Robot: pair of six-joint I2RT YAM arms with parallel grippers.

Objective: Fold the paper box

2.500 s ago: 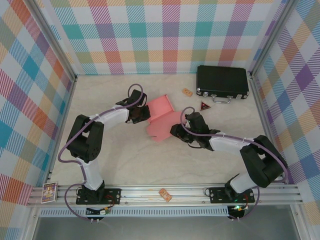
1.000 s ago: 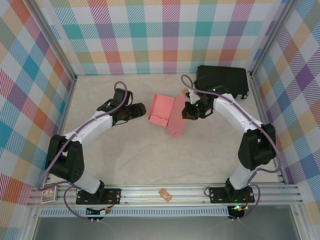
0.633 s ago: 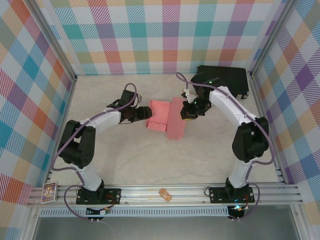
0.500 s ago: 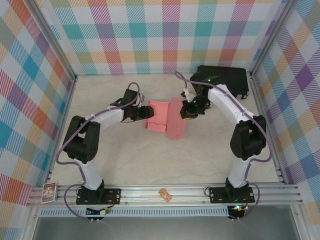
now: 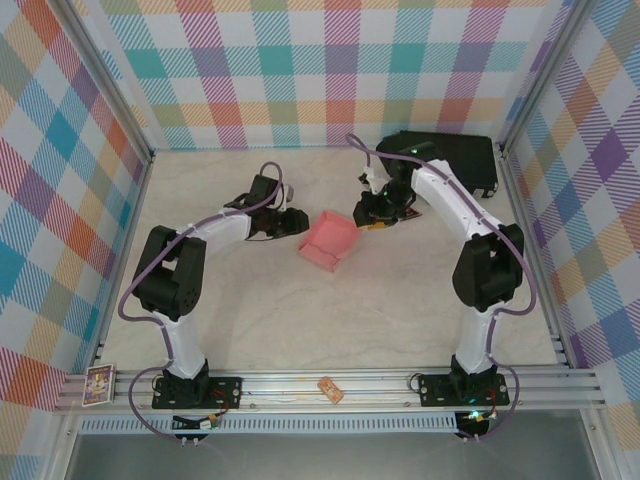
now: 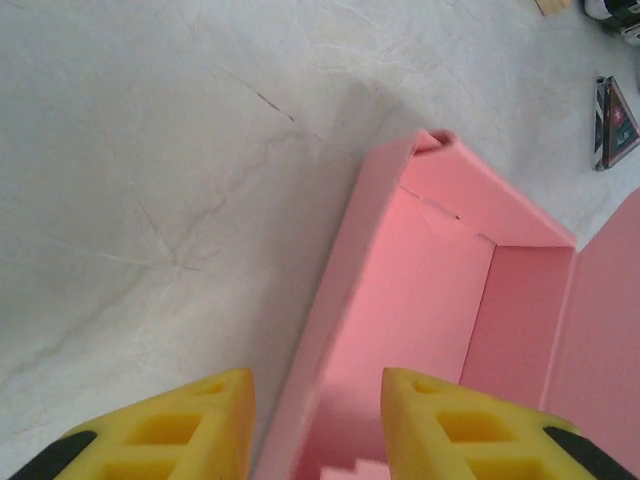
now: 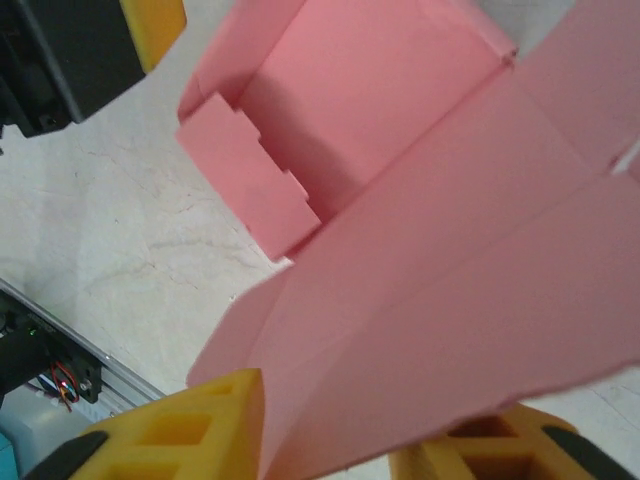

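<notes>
Top external shows the paper box [image 5: 330,240] mid-table, toward the far edge; left gripper [image 6: 315,375] is half-open astride its side wall [image 6: 330,330], right gripper [image 7: 375,400] open around the lid flap [image 7: 480,230]. Better to pinch the wall firmly before closing the lid.

Paper box [image 5: 330,241] lid now tipped up over tray, L tool jaws spread wider.

overhead looks down; both wrists (close in) share paper box [image 6: 430,300].

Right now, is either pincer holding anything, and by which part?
Nothing clamped: left pincer straddles the paper box at a side wall, right pincer straddles its lid flap, both with jaws apart.
</notes>
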